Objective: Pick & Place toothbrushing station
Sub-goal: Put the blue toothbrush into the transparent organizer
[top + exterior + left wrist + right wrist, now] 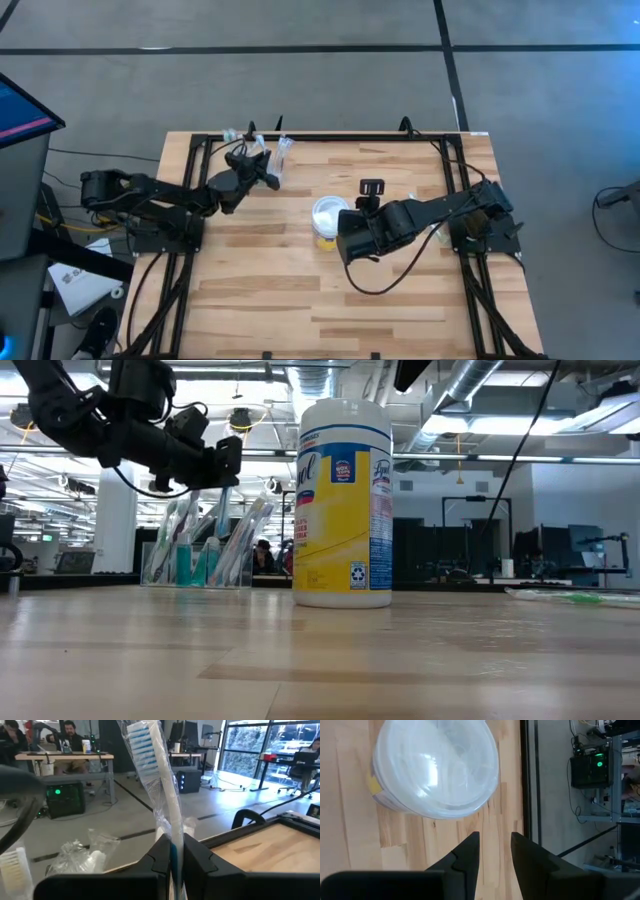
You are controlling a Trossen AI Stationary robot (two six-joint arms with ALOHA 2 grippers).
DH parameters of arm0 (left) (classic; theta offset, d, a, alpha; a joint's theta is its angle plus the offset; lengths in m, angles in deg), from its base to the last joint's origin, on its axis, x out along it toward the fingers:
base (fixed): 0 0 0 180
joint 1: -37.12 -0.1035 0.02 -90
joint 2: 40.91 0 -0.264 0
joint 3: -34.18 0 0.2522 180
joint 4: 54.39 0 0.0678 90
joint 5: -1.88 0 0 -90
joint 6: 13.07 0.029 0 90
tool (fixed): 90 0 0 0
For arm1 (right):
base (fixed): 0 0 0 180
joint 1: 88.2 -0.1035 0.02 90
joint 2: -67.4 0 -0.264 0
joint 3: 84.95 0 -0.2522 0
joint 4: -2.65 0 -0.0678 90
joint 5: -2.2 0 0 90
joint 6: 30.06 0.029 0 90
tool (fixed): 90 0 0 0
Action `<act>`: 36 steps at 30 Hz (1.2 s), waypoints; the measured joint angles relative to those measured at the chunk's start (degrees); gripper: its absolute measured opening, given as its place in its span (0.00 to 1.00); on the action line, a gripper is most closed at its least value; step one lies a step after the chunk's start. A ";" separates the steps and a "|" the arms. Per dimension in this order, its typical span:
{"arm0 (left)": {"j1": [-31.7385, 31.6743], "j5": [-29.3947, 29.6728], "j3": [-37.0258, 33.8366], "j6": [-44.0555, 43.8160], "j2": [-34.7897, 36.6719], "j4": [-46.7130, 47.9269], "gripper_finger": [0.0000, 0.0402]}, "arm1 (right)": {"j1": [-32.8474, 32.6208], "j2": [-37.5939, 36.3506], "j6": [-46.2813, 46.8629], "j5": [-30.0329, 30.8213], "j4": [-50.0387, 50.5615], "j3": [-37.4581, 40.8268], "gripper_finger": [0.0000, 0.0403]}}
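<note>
At the tabletop's (pixel 400 290) far-left edge sits the toothbrushing station (pixel 195 560); left claw (pixel 172 857) just above it, pinching a wrapped toothbrush (pixel 155 775) — not yet dropped in. Right claw (pixel 495 852) spread, empty, hovering over the wipes tub (pixel 435 765) — judging about midway.

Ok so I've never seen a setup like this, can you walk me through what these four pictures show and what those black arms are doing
Two dark robot arms work at a wooden table. One picture looks straight down, one looks level across the tabletop, and two come from cameras on the arms' wrists. The left gripper is shut on a wrapped toothbrush, near the far edge beside a clear organiser stand that holds more brushes. In the middle stands a yellow wipes tub with a white lid. The right gripper hangs open just beside that tub, holding nothing. People sit at desks in the room behind.
</note>
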 joint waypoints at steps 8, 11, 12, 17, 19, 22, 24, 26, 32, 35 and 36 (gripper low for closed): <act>-1.65 0.05 0.41 2.80 -2.58 -1.79 0.04 | 1.29 0.00 -1.02 0.02 -0.59 0.00 0.25; -2.48 -0.23 1.67 4.10 -4.40 -2.04 0.04 | 1.55 0.00 -1.05 0.02 -0.81 0.00 0.25; -2.64 -0.48 2.25 4.40 -5.20 -2.16 0.04 | 1.58 0.00 -1.07 0.02 -0.81 0.00 0.25; -2.71 -0.55 4.39 7.00 -9.05 -2.74 0.04 | 1.57 0.00 -1.51 0.02 -0.94 0.00 0.25; -2.71 -0.16 4.90 7.23 -10.55 -2.91 0.04 | 1.55 0.00 -1.51 0.02 -0.96 0.00 0.25; -2.71 -0.05 4.98 7.17 -12.20 -3.91 0.04 | 1.55 0.00 -1.60 0.02 -0.94 0.00 0.25; -2.67 -0.03 4.98 7.10 -13.18 -3.86 0.04 | 1.56 0.00 -1.61 0.02 -0.94 0.00 0.25; -2.54 0.28 4.98 6.81 -13.93 -3.91 0.04 | 1.58 0.00 -1.64 0.02 -0.94 0.00 0.25; -2.54 1.08 4.98 5.84 -14.82 -4.12 0.05 | 1.55 0.02 -2.07 0.01 -1.20 0.00 0.25; -2.22 1.09 4.98 5.57 -14.82 -4.14 0.05 | 1.55 0.02 -2.07 0.02 -1.23 0.00 0.25; -2.21 1.09 4.98 5.57 -14.82 -4.13 0.05 | 1.55 0.02 -2.05 0.02 -1.23 0.00 0.25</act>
